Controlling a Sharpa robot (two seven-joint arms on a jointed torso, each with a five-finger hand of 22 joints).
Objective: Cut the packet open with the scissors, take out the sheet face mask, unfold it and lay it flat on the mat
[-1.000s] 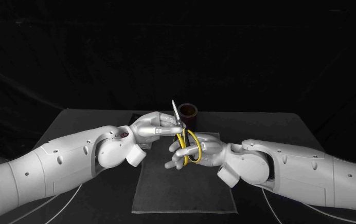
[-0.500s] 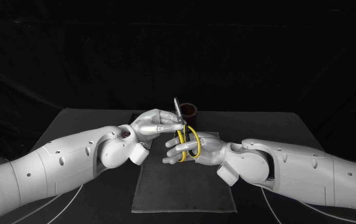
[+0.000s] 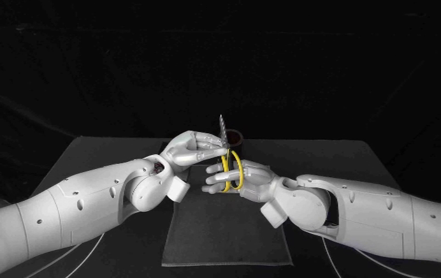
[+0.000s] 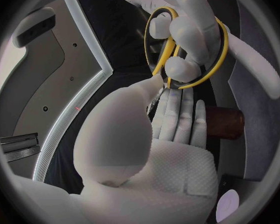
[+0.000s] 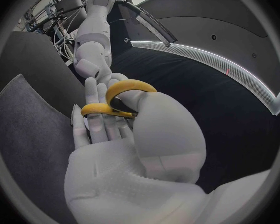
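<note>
Black drapes behind a dark desk (image 3: 92,157). Over the grey mat's (image 3: 225,240) 12 o'clock end, the left robot hand (image 3: 195,149) pinches the scissors (image 3: 225,157) by the blades, tips up. The right robot hand (image 3: 241,179) has fingers through the yellow loops. It looks like a regrip for cutting; next, those fingers should seat firmly before the left lets go.

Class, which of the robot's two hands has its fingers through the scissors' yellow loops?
The right hand. The left hand only pinches the scissors nearer the blade.

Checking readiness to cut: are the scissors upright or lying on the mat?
Upright: the scissors point blades-up above the mat, left hand pinching them, right hand hooked in their yellow loops.
</note>
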